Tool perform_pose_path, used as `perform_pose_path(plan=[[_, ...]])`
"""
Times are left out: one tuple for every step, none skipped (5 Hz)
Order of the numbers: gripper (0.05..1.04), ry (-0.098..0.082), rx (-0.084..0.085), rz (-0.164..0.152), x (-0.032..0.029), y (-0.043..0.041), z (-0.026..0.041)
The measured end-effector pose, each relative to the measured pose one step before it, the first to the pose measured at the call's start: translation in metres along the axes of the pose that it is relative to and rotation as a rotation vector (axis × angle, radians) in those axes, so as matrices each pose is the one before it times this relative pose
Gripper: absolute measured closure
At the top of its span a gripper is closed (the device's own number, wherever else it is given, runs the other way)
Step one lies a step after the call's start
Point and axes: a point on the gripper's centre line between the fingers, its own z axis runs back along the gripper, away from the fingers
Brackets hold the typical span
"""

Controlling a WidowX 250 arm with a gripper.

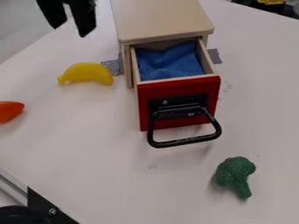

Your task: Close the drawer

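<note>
Drawer (pixel 143 107) open, blue cloth (pixel 169 62) inside; banana (pixel 88 73) left, broccoli (pixel 235 173) near its handle (pixel 184 141); hand (pixel 71 30) upper left, fingers apart.

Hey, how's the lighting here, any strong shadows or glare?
Camera view: soft shadows on the white table, left of the broccoli and below the drawer handle; the claw is almost a black silhouette; no strong glare on the cabinet top.

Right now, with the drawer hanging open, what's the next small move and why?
I'd swing the open gripper over the yellow banana to the near side of the black handle. The red drawer front stands out from the wooden cabinet, so closing likely needs a push from there, and the gripper is off to the upper left.
</note>
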Motion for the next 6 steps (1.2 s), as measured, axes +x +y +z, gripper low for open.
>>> perform_pose_path(plan=[[0.085, -0.0116, 0.0461, -0.1074, -0.01521, -0.04549, -0.02292], [0.085, -0.0046, 0.0384, -0.0438, -0.01138, -0.03391, -0.0246], [0.085, -0.0088, 0.0377, -0.023, -0.00595, -0.02661, -0.02257], [0.085, 0.0271, 0.0079, -0.0062, 0.001, -0.01612, -0.0157], [0.085, 0.0242, -0.0031, 0.0247, 0.01031, -0.00591, -0.00686], [0.085, 0.0151, -0.0519, 0.0809, 0.01641, 0.00208, -0.00212]])
